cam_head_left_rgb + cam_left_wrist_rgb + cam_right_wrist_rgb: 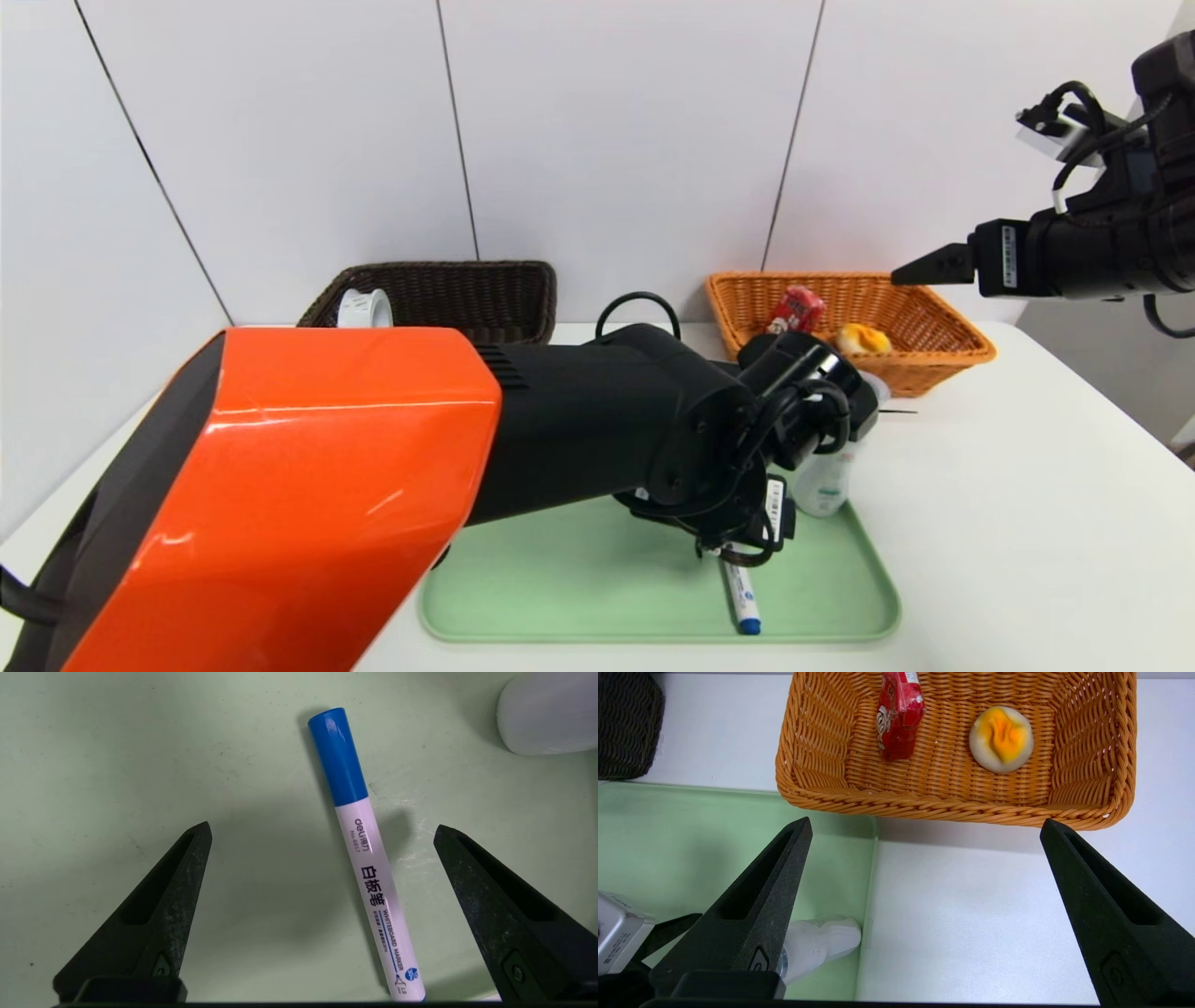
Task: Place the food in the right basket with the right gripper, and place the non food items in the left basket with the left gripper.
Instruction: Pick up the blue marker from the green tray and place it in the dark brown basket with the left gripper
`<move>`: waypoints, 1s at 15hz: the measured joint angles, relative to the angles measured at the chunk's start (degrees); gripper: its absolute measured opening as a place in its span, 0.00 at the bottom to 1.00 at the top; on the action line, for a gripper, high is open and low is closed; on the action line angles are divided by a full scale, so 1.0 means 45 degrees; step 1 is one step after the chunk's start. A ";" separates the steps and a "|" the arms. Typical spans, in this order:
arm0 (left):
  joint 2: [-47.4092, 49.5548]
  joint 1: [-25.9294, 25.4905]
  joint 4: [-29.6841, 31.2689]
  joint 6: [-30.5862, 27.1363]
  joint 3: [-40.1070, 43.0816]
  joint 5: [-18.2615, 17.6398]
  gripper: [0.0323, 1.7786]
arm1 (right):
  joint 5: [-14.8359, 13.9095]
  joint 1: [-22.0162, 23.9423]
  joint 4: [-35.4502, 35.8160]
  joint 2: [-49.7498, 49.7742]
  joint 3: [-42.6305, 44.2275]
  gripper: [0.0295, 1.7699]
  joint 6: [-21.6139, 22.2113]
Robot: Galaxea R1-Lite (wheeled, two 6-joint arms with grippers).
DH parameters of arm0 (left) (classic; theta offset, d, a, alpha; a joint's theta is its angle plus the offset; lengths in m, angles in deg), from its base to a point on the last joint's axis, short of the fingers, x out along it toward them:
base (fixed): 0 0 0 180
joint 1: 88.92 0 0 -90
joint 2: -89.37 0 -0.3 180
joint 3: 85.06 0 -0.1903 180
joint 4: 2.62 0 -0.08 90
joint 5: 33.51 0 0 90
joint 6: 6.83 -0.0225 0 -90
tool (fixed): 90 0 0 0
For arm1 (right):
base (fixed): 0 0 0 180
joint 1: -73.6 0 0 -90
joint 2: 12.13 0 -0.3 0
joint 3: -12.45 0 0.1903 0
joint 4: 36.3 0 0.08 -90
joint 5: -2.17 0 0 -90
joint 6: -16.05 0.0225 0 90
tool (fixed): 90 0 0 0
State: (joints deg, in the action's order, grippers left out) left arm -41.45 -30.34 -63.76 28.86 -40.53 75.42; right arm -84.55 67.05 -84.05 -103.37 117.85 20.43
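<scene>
A: Where's the left gripper (322, 828)?
B: Over the green tray (579, 597), fingers spread wide, whiteboard marker (366, 868) lying between them untouched, white bottle (823, 481) just beside.
A: And the right gripper (924, 826)?
B: Raised, likewise spread, empty, orange basket (952, 807) ahead holding carton (899, 716) and bun (1001, 738).

white panelled wall (607, 131), white table (1027, 523)

The orange basket (952, 807) is woven wicker, rough. The marker (369, 868) is smooth glossy plastic. The green tray (117, 765) looks matt with light scratches. The arm shell (280, 485) is glossy orange plastic.
</scene>
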 joint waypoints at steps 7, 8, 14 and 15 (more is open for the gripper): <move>-0.0257 0.0011 -0.0049 -0.0033 -0.0049 0.0141 0.95 | 0.0024 0.0000 0.0005 -0.0079 -0.0062 0.96 -0.0005; -0.0301 0.0011 -0.0051 -0.0027 -0.0049 0.0146 0.95 | 0.0030 0.0000 0.0005 -0.0079 -0.0087 0.96 0.0005; -0.0423 0.0011 -0.0033 -0.0027 -0.0060 0.0184 0.95 | 0.0024 0.0019 0.0016 -0.0062 -0.0165 0.96 0.0000; -0.0423 0.0011 -0.0038 -0.0038 -0.0060 0.0179 0.95 | 0.0022 0.0024 0.0016 -0.0060 -0.0165 0.96 0.0000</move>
State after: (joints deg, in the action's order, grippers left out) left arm -43.35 -30.29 -63.94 28.69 -40.80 76.23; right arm -84.46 67.15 -83.97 -103.64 117.10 20.43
